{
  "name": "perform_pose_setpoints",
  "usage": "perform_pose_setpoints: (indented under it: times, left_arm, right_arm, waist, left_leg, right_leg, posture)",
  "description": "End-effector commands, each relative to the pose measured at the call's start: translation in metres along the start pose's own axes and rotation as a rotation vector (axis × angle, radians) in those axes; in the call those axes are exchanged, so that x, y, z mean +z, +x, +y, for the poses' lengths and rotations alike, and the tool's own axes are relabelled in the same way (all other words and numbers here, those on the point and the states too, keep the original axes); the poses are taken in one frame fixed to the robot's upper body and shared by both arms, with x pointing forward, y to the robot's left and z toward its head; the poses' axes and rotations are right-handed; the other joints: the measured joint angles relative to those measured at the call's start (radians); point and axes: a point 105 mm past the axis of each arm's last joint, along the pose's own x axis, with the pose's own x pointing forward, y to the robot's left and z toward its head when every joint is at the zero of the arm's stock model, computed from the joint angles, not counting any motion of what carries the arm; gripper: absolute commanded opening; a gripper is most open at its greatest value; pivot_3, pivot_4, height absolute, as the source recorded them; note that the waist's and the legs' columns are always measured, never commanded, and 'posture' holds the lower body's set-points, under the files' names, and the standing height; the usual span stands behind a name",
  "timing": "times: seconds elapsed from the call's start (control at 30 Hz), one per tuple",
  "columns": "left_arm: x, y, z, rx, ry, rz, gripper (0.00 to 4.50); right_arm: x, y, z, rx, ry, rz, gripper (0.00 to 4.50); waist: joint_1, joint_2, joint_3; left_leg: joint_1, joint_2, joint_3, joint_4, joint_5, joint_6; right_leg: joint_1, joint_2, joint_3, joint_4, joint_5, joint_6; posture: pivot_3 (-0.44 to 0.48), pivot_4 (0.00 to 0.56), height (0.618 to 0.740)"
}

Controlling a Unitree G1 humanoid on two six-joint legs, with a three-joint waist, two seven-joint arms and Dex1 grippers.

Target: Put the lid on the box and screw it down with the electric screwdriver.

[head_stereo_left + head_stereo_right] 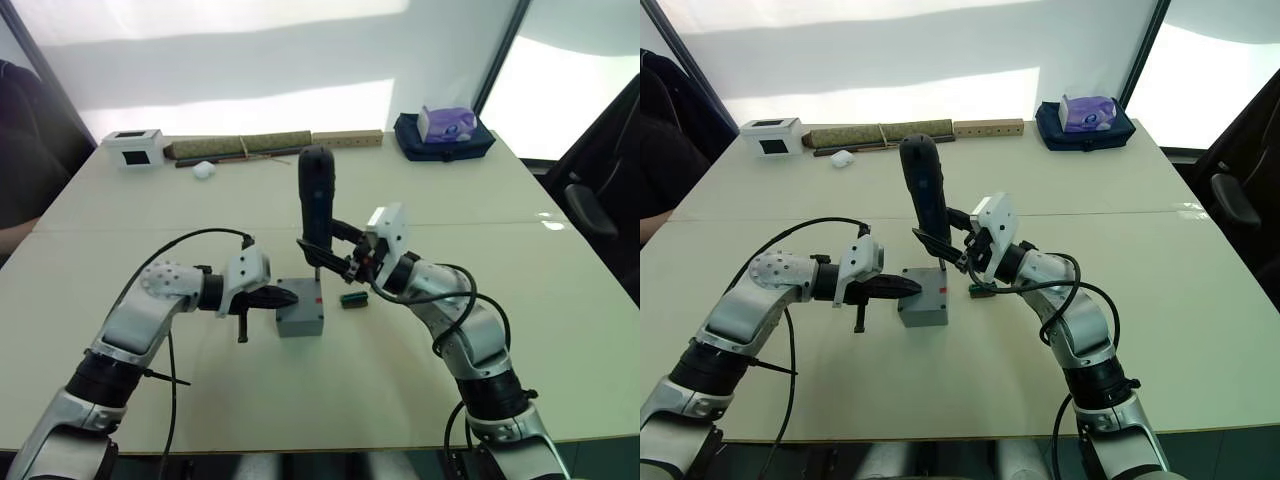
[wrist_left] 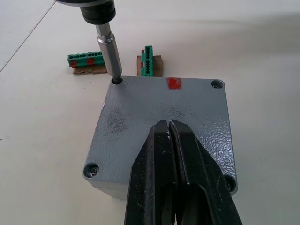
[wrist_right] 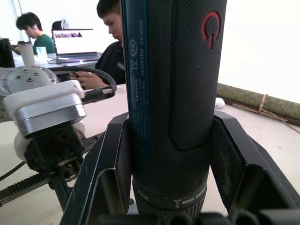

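Box (image 1: 300, 316) sits mid-table, nearer the near edge than the far one, lid (image 2: 164, 126) already on it and flush, so the inside is hidden. Red mark on the lid's right edge. Screw heads show in three lid corners. My left gripper (image 2: 169, 140) has its fingers pressed together, tips resting on the lid top near its middle, pinching nothing. My right gripper (image 1: 335, 252) clamps the screwdriver (image 1: 316, 205) upright, one finger on each side of its black barrel. Bit (image 2: 108, 51) comes straight down into the lid's fourth corner hole, the far corner on my right; bit tip is at the hole mouth, how deep I cannot tell. Just beyond the box, on my right of it, two small green connector pieces (image 2: 117, 63) lie on the table, close to the box but not touching. Far edge of the table (image 1: 560, 260): white box (image 1: 134, 147) at the far left corner, a long rolled mat (image 1: 240, 147) and a wooden strip (image 1: 347, 139) along the edge, and a dark tray (image 1: 444, 140) with a tissue pack (image 1: 446, 122) in it towards the far right corner. Small white lump (image 1: 204, 169) in front of the mat.
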Motion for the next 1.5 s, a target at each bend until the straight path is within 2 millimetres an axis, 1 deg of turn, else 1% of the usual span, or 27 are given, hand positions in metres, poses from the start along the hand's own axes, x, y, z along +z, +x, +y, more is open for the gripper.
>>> perform_pose_setpoints:
  times: [0.03,0.3,0.47,0.67,0.73,0.8,0.83,0.87,0.9,1.0,1.07,1.1,1.17,1.2,1.23,1.27,1.3,1.33,1.4,1.5]
  left_arm:
    - [-0.014,0.001,-0.006,-0.012,-0.024,0.058,0.00]
    - [-0.014,0.001,-0.007,-0.012,-0.027,0.056,0.00]
    - [-0.014,0.001,-0.008,-0.012,-0.028,0.054,0.00]
    - [-0.013,0.002,-0.008,-0.014,-0.028,0.049,0.00]
    - [-0.012,0.003,-0.008,-0.015,-0.026,0.047,0.00]
    - [-0.010,0.002,-0.007,-0.014,-0.021,0.042,0.00]
    - [-0.009,0.002,-0.006,-0.014,-0.018,0.039,0.00]
    - [-0.007,0.001,-0.006,-0.012,-0.015,0.032,0.00]
    - [-0.003,0.001,-0.005,-0.012,-0.007,0.023,0.00]
    - [0.006,-0.001,-0.005,-0.012,0.010,0.001,0.00]
    - [0.010,-0.002,-0.004,-0.012,0.014,-0.010,0.00]
    - [0.015,-0.003,-0.004,-0.010,0.025,-0.022,0.00]
    - [0.032,-0.006,-0.003,-0.008,0.053,-0.072,0.00]
    - [0.042,-0.008,-0.004,-0.011,0.075,-0.096,0.00]
    - [0.048,-0.009,-0.004,-0.013,0.089,-0.108,0.00]
    - [0.053,-0.010,-0.004,-0.010,0.104,-0.116,0.00]
    - [0.056,-0.011,-0.004,-0.006,0.118,-0.119,0.00]
    - [0.059,-0.012,-0.004,-0.002,0.130,-0.122,0.00]
    - [0.072,-0.017,-0.004,0.005,0.149,-0.157,0.00]
    - [0.085,-0.024,-0.005,0.010,0.163,-0.187,0.00]
  right_arm:
    - [-0.052,-0.009,-0.003,-0.043,0.129,0.212,1.80]
    - [-0.056,-0.011,-0.004,-0.057,0.136,0.226,1.80]
    - [-0.054,-0.011,-0.005,-0.058,0.129,0.221,1.80]
    - [-0.044,-0.009,-0.008,-0.055,0.081,0.187,1.80]
    - [-0.032,-0.007,-0.008,-0.049,0.057,0.147,1.80]
    - [-0.010,-0.005,-0.007,-0.028,0.030,0.070,1.80]
    - [-0.003,-0.004,-0.006,-0.019,0.020,0.044,1.80]
    - [0.009,-0.003,-0.004,-0.012,0.017,0.007,1.80]
    - [0.025,-0.003,-0.004,-0.008,0.015,-0.042,1.80]
    - [0.059,-0.005,-0.003,0.001,0.019,-0.126,1.80]
    - [0.070,-0.005,-0.003,0.004,0.036,-0.148,1.80]
    - [0.082,-0.006,-0.007,-0.005,0.062,-0.172,1.80]
    - [0.106,-0.010,-0.022,-0.040,0.113,-0.197,1.80]
    - [0.115,-0.013,-0.032,-0.067,0.134,-0.183,1.80]
    - [0.120,-0.015,-0.038,-0.086,0.147,-0.167,1.80]
    - [0.121,-0.018,-0.046,-0.125,0.137,-0.127,1.80]
    - [0.118,-0.021,-0.052,-0.167,0.120,-0.070,1.80]
    - [0.112,-0.025,-0.055,-0.191,0.111,0.005,1.80]
    - [0.096,-0.041,-0.062,-0.236,0.078,0.168,1.80]
    - [0.080,-0.062,-0.075,-0.315,0.181,0.321,1.80]
  waist:
    - [0.001,0.000,-0.005]
    - [0.001,0.000,-0.012]
    - [0.001,0.000,-0.013]
    - [0.002,0.000,-0.014]
    - [0.002,0.000,-0.013]
    - [0.003,0.000,-0.013]
    - [0.003,0.000,-0.013]
    - [0.003,0.000,-0.013]
    - [0.004,0.001,-0.012]
    - [0.004,0.001,-0.008]
    - [0.004,0.002,-0.005]
    - [0.004,0.002,-0.005]
    - [0.003,0.003,-0.004]
    - [0.003,0.003,0.000]
    - [0.002,0.003,0.004]
    - [0.003,0.001,0.006]
    - [0.006,0.001,0.006]
    - [0.007,0.001,0.006]
    - [0.006,0.001,0.006]
    - [0.003,0.001,0.007]
  left_leg:
    - [0.000,0.000,0.000,0.000,0.000,0.000]
    - [0.001,0.000,0.000,-0.001,0.000,0.000]
    - [0.001,0.000,0.000,-0.001,0.000,0.000]
    - [0.001,0.000,-0.001,-0.002,0.000,0.000]
    - [0.001,0.000,-0.001,-0.003,0.000,0.000]
    - [0.000,0.000,-0.001,-0.003,0.000,0.000]
    - [0.000,0.000,-0.001,-0.003,0.000,0.000]
    - [-0.002,0.000,-0.001,-0.003,0.000,0.000]
    - [-0.003,0.000,-0.001,-0.003,0.000,0.000]
    - [-0.007,0.000,-0.001,-0.003,0.000,0.000]
    - [-0.011,0.000,-0.001,-0.003,0.000,0.000]
    - [-0.015,0.000,-0.001,-0.003,0.000,0.000]
    - [-0.023,0.000,-0.001,-0.002,0.000,0.000]
    - [-0.024,0.000,-0.001,-0.002,0.000,0.000]
    - [-0.024,0.000,-0.001,-0.002,0.000,0.000]
    - [-0.025,0.000,-0.001,-0.002,0.000,0.000]
    - [-0.026,0.000,-0.001,-0.002,0.000,0.000]
    - [-0.026,0.000,-0.001,-0.003,0.000,0.000]
    - [-0.026,-0.001,-0.002,-0.005,0.000,0.000]
    - [-0.026,-0.002,-0.001,-0.010,0.000,0.000]
  right_leg:
    - [0.000,0.000,0.000,0.000,0.000,0.000]
    - [0.001,-0.001,0.000,-0.001,-0.002,-0.003]
    - [0.001,-0.002,0.000,-0.001,-0.002,-0.003]
    - [0.001,-0.003,0.000,-0.002,-0.002,-0.004]
    - [0.001,-0.004,0.000,-0.002,-0.002,-0.004]
    - [0.000,-0.004,0.000,-0.003,-0.003,-0.005]
    - [0.000,-0.004,0.000,-0.003,-0.004,-0.007]
    - [-0.001,-0.004,0.000,-0.003,-0.004,-0.007]
    - [-0.003,-0.004,0.000,-0.003,-0.004,-0.007]
    - [-0.007,-0.005,0.000,-0.003,-0.004,-0.007]
    - [-0.011,-0.005,0.000,-0.003,-0.003,-0.007]
    - [-0.015,-0.005,0.000,-0.002,-0.003,-0.006]
    - [-0.024,-0.005,-0.001,-0.001,-0.001,-0.002]
    - [-0.025,-0.005,-0.001,-0.001,-0.001,-0.002]
    - [-0.025,-0.005,-0.001,-0.001,-0.001,-0.002]
    - [-0.026,-0.005,-0.001,-0.001,-0.001,-0.002]
    - [-0.026,-0.005,-0.001,-0.001,-0.001,-0.002]
    - [-0.026,-0.005,-0.002,-0.002,-0.001,-0.002]
    - [-0.025,-0.005,-0.002,-0.005,-0.001,-0.003]
    - [-0.025,-0.007,-0.002,-0.009,-0.001,-0.002]
  posture:
    - [0.000,0.150,0.740]
    - [0.000,0.150,0.740]
    - [0.000,0.150,0.740]
    - [0.000,0.150,0.740]
    - [0.000,0.150,0.740]
    - [0.000,0.150,0.740]
    - [0.000,0.150,0.740]
    - [0.000,0.150,0.740]
    - [0.000,0.150,0.740]
    - [0.000,0.150,0.740]
    - [0.000,0.150,0.740]
    - [0.000,0.150,0.740]
    - [0.000,0.150,0.740]
    - [0.000,0.150,0.740]
    - [0.000,0.150,0.740]
    - [0.000,0.150,0.740]
    - [0.000,0.150,0.740]
    - [0.000,0.150,0.740]
    - [0.000,0.150,0.740]
    - [0.000,0.150,0.740]
